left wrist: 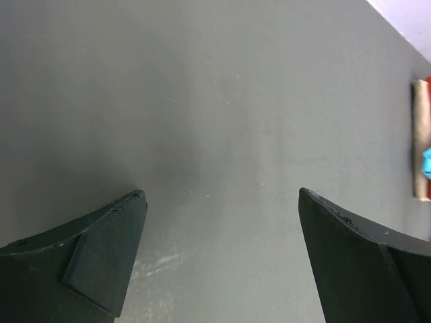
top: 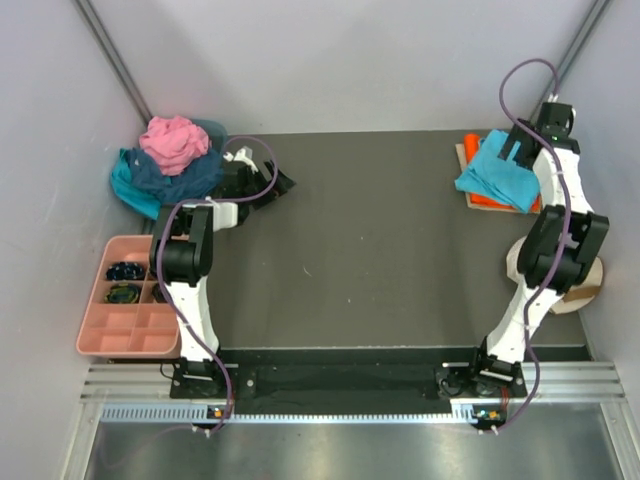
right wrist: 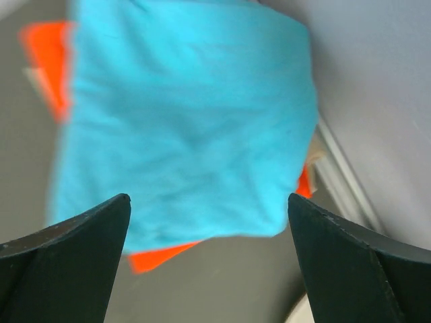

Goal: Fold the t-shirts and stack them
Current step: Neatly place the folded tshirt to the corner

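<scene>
one overhead, two close wrist views

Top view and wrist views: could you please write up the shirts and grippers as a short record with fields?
Stack: folded turquoise shirt on orange shirt, far right
Pile: pink shirt, navy shirt, teal shirt, unfolded, far left
Left gripper: open, over bare table
Right gripper: open, above turquoise shirt, holding nothing

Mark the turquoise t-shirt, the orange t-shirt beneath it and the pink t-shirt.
turquoise t-shirt (top: 497,172): top external view, centre of the folded cloth.
orange t-shirt (right wrist: 44,64): right wrist view, edge showing beside the turquoise.
pink t-shirt (top: 173,143): top external view, middle of the crumpled cloth.
</scene>
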You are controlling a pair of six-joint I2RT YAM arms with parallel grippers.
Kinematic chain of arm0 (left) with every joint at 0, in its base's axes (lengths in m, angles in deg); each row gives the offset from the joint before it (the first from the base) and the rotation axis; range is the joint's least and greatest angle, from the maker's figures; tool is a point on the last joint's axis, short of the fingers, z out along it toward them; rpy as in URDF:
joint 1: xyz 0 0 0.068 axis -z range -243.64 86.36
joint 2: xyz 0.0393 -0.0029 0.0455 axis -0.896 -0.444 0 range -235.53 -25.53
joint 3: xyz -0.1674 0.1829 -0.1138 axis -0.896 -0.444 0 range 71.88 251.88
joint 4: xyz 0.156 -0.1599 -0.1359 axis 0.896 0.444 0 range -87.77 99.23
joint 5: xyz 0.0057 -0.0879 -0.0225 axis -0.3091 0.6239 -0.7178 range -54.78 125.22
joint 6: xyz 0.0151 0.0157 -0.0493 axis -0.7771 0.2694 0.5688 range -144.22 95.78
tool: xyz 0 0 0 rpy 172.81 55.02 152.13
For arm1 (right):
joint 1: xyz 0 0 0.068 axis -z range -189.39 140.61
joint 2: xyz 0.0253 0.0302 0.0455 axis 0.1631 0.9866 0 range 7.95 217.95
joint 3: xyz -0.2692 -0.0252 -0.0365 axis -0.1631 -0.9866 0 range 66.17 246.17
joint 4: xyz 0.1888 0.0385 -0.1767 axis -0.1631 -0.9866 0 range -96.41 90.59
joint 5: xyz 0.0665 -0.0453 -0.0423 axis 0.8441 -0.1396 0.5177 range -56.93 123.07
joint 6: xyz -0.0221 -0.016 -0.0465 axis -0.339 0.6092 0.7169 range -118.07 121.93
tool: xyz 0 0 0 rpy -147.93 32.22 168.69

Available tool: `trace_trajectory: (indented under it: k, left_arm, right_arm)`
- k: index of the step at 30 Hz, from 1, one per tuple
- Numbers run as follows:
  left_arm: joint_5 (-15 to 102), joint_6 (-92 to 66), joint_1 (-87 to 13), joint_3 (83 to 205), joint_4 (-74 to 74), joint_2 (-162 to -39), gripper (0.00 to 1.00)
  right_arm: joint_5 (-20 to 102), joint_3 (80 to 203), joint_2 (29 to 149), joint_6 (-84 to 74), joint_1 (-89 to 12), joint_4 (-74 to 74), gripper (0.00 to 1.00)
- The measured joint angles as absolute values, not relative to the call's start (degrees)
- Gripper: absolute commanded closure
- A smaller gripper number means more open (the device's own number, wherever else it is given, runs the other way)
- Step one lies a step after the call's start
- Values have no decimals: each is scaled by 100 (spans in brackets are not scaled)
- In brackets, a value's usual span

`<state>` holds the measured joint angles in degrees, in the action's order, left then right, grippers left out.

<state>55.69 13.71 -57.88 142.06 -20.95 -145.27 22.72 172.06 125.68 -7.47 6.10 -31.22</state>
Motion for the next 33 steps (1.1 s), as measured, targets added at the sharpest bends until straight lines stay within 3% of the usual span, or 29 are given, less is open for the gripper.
trace_trajectory:
  k: [12, 23, 33]
  left_arm:
    - [4742, 963, -5718, 13432, -1177, -13039, 1]
    - [2961, 711, -4846, 11222, -532, -10261, 1]
    - [1932, 700, -4717, 9692, 12, -7291, 1]
  right_arm:
    - [2653, 14484, 9064, -1364, -920, -1566, 1]
    - [1715, 11416, 7814, -1792, -2997, -1292, 1]
    - [970, 10275, 6120, -2590, -4529, -1640, 1]
